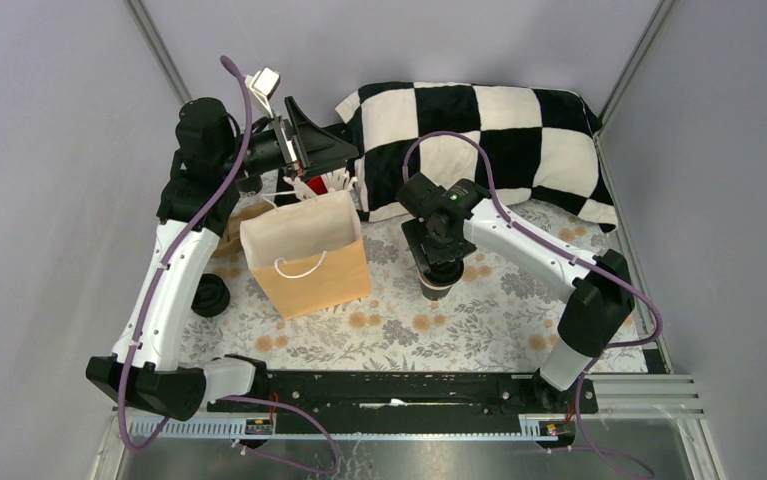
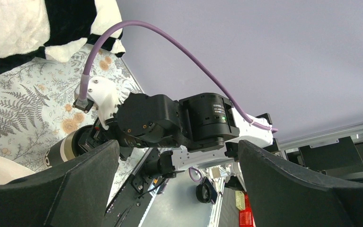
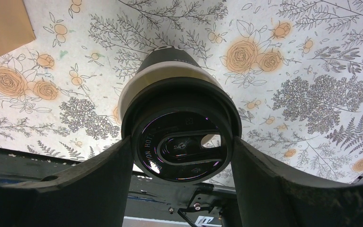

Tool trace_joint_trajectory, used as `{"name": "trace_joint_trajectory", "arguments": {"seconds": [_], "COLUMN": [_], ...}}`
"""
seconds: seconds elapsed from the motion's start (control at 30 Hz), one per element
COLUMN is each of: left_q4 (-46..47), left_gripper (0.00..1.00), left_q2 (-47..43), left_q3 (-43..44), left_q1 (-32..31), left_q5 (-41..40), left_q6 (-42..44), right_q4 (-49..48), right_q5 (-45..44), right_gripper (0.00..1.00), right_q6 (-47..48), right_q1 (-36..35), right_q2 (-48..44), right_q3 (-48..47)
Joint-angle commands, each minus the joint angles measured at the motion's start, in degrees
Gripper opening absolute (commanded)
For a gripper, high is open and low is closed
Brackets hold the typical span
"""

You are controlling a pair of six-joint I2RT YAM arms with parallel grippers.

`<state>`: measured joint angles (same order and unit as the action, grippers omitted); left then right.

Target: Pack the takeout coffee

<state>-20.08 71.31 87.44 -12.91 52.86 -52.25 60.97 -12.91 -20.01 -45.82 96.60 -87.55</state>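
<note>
Where the right gripper (image 3: 181, 142) reaches down over the floral cloth (image 1: 409, 330), its jaws pinch the coffee (image 3: 167, 71) at the top; the two black fingers (image 3: 99, 184) press against opposite sides of the lid (image 3: 184, 151), one on each flank, with no gap showing in the right wrist view; the lid is glossy black with raised lettering and a sip slot; under its rim runs a pale band, then the dark wall down to the base; the cup is upright, and its base looks to rest on the cloth, though I cannot tell for sure that it touches; from above, the coffee sits right of centre, mostly hidden under the right wrist, to the right of the bag (image 1: 309, 262) and apart from it; the bag is brown paper with a white cord handle and stands upright; the left gripper (image 2: 177, 156) is raised at the back left, above and behind the bag, jaws spread wide with nothing between them; its camera looks across at the right wrist and catches the coffee below it; just under the left gripper, behind the bag, stands a red cup (image 1: 311, 185) of white sticks; a black-and-white chequered pillow (image 1: 479, 140) lies along the back of the cloth; a dark round thing (image 1: 209, 295) sits on the cloth left of the bag, beside the left arm; what it is I cannot tell.
</note>
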Motion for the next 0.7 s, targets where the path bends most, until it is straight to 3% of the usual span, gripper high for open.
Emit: {"name": "trace_joint_trajectory", "arguments": {"seconds": [0.0,0.67], "left_q4": [1.7,1.7], "left_gripper": [0.99,0.99], "left_q2": [-1.2,0.6], "left_q3": [2.2,3.6], "left_q1": [-0.2,-0.2], "left_q5": [0.9,2.2], "left_q6": [1.3,1.3], "right_q4": [-1.5,-5.7], "right_q5": [-0.8,0.1], "right_gripper": [0.68,0.69], "right_q6": [-1.3,-2.3], "right_q1": [-0.6,-0.7], "right_q2": [-0.2,-0.8], "right_q3": [0.3,4.1]}}
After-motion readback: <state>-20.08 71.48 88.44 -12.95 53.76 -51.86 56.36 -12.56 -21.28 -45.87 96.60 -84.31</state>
